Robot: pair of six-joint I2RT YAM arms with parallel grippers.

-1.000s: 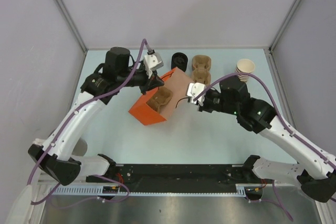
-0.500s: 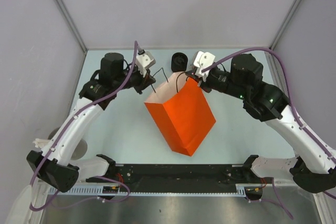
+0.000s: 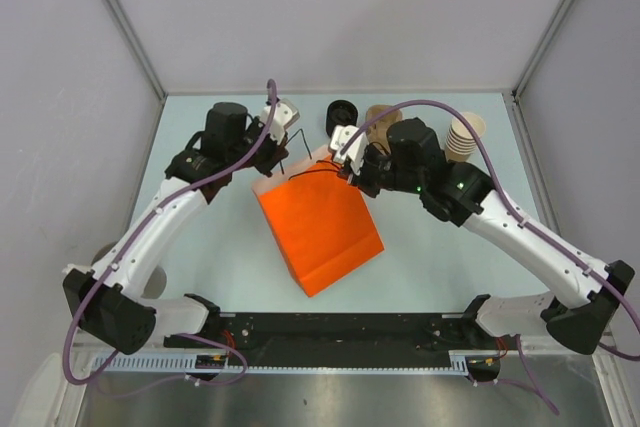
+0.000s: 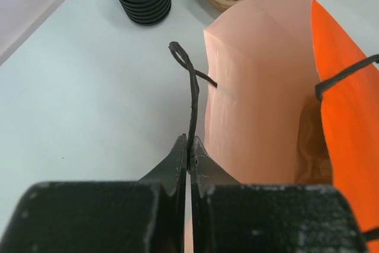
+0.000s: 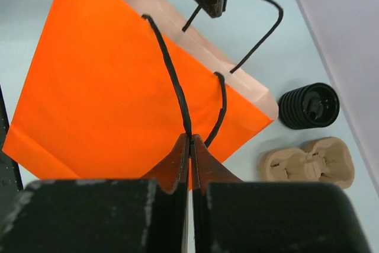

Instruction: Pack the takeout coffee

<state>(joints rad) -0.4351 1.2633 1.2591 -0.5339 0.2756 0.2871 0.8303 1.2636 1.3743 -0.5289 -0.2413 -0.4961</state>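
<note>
The left gripper is pinched shut on one thin black cord handle of the orange paper bag. The right gripper nips the second cord handle, and the bag hangs tilted over mid-tabletop, mouth toward the far edge. The kraft-tan paper coffee cup cannot be made out, only a brown moulded shape deep inside the bag; such slim cords could slip the jaws, or an uneven pull could tip the bag and spill its load.
</note>
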